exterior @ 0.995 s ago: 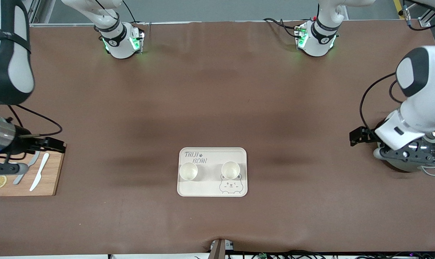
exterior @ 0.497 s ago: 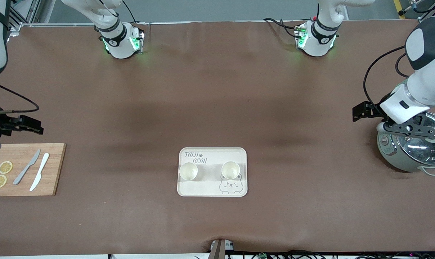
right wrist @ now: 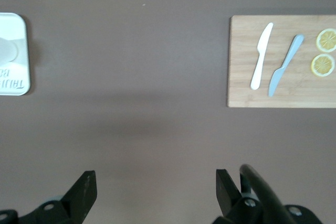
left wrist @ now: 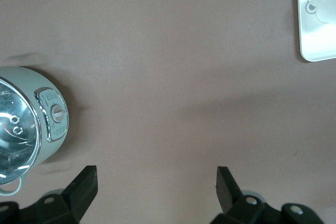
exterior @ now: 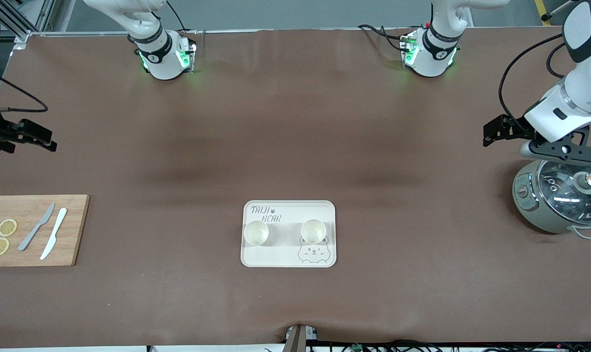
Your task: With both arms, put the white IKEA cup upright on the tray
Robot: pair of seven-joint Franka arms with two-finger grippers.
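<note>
The cream tray [exterior: 288, 258] lies on the brown table, toward the front camera. Two white cups stand upright on it, one [exterior: 256, 232] toward the right arm's end and one [exterior: 313, 231] toward the left arm's end. My left gripper [left wrist: 156, 184] is open and empty, up in the air by the rim of the pot [exterior: 559, 150]. My right gripper [right wrist: 155, 187] is open and empty over bare table at the right arm's end, mostly cut off in the front view. The tray's corner shows in the left wrist view [left wrist: 315, 40] and the right wrist view [right wrist: 14, 80].
A grey cooking pot with a glass lid [exterior: 562, 201] stands at the left arm's end and shows in the left wrist view [left wrist: 26, 124]. A wooden cutting board [exterior: 70, 230] with two knives and two lemon slices lies at the right arm's end, also in the right wrist view [right wrist: 247, 95].
Both arms have drawn back from the table's ends toward their bases. Both grippers were already up in the air and have risen higher. The cups and tray have not moved.
</note>
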